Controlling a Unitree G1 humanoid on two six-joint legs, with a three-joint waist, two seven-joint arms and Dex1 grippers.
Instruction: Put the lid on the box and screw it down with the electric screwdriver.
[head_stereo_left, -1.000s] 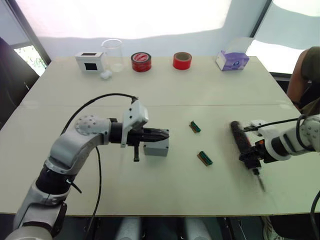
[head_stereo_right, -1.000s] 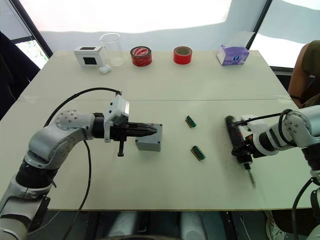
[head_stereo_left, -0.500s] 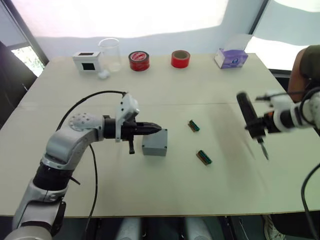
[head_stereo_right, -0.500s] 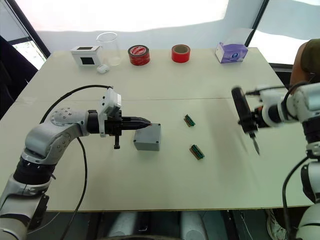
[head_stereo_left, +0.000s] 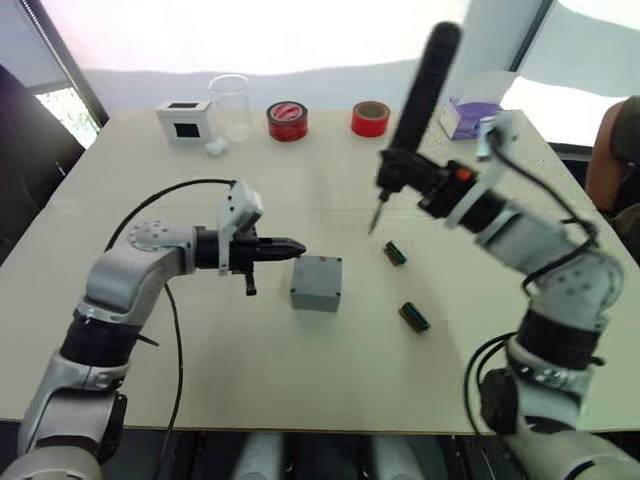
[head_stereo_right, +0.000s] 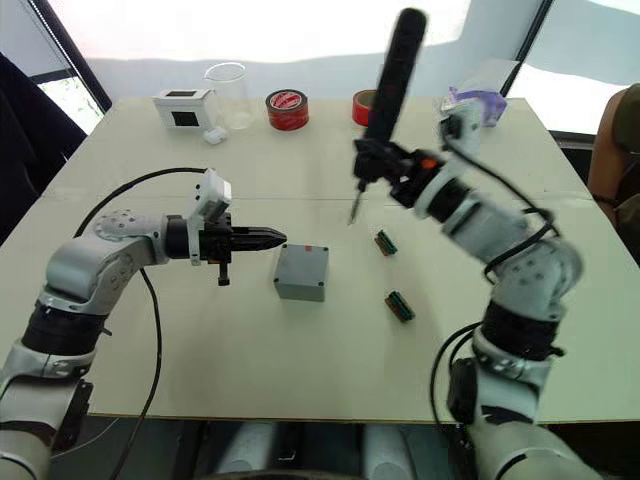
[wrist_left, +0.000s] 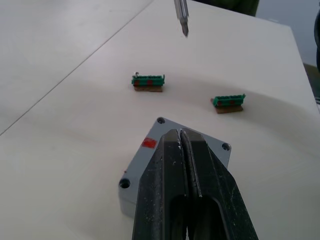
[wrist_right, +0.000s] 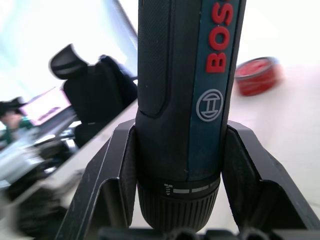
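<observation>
Pale table (head_stereo_left: 330, 400), seam across the middle. Along the far edge, robot's left to right: white box with black window (head_stereo_left: 184, 120); small white object (head_stereo_left: 213, 148) just beside it; clear beaker (head_stereo_left: 231, 106); dark red tape roll (head_stereo_left: 287, 121); bright red tape roll (head_stereo_left: 369, 118); purple tissue box (head_stereo_left: 461, 118). Nearer the middle, two green connector strips (head_stereo_left: 395, 253) (head_stereo_left: 414, 317), apart from each other, both flat. Person's arm (head_stereo_left: 606, 160) at the table's right side.

Small square grey plastic box (head_stereo_left: 317, 283) rests flat mid-table, its shallow grey lid (wrist_left: 192, 138) seated on top, red mark near one corner. Long black cylindrical electric screwdriver (head_stereo_left: 417, 108) is airborne, near-upright, metal bit pointing down.
</observation>
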